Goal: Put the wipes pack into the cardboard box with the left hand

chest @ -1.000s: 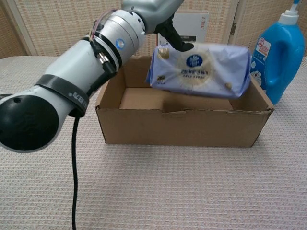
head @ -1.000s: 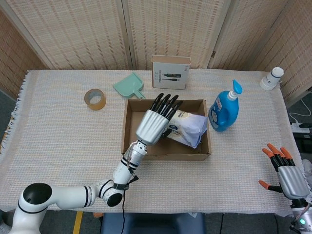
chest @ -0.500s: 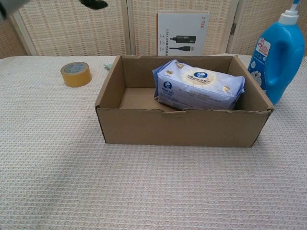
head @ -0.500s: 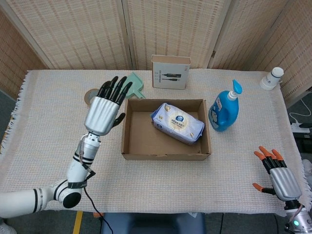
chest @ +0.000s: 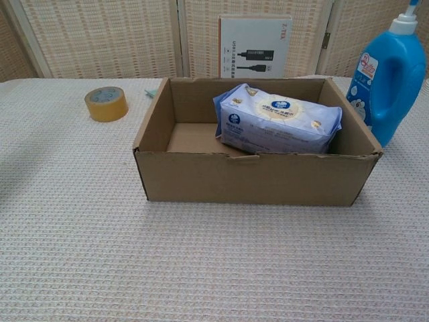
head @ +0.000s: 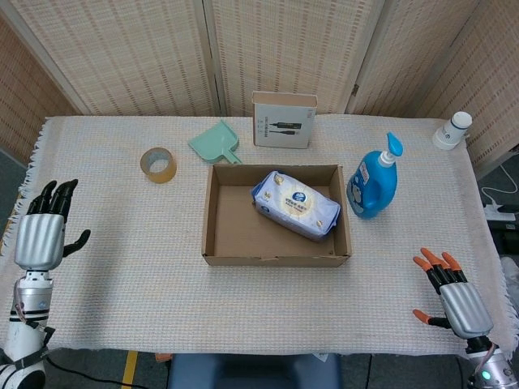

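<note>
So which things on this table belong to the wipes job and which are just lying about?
Belonging to the job:
wipes pack, lying in the box
cardboard box
left robot hand, empty

Lying about:
tape roll
green dustpan
blue pump bottle
white product box
small white bottle

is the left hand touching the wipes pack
Apart. The head view shows the left hand at the table's left edge, far from the wipes pack in the box.

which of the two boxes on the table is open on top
The brown cardboard box in the middle of the table: its top is open, with the wipes pack lying inside. The white product box behind it stands upright and closed.
</note>
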Controlling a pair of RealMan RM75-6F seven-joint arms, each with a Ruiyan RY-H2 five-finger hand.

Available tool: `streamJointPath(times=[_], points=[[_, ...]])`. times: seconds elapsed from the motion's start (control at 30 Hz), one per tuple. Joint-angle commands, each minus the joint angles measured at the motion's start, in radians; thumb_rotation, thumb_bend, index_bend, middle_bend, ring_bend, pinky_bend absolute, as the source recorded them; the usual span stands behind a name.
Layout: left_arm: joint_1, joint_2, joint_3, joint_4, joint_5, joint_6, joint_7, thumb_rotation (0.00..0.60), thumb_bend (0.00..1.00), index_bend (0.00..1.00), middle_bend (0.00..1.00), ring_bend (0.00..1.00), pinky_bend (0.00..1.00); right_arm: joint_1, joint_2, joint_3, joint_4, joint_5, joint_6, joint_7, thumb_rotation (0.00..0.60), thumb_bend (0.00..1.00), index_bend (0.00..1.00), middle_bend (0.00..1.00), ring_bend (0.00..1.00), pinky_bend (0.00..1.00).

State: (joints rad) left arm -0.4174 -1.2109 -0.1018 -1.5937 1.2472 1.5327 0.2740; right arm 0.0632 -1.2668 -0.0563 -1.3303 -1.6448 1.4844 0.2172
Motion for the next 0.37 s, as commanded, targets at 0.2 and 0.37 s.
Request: streamJointPath(times=[0.2, 0.37], points=[[0.129, -0.002, 0.130, 0.172, 0.193, 0.075, -0.132, 0.600, 0.21, 0.04, 0.12, 0.06, 0.20, -0.012, 0.014, -0.006, -0.017, -0.007, 0.020, -0.017, 0.600, 0.00, 0.13, 0.00, 0.00, 0.00], [0.162, 0.015, 0.154, 0.198, 0.224, 0.061, -0.184, 0.600, 0.21, 0.04, 0.11, 0.05, 0.20, -0.011, 0.008, -0.006, -0.017, -0.002, 0.008, -0.032, 0.600, 0.00, 0.13, 0.00, 0.00, 0.00]])
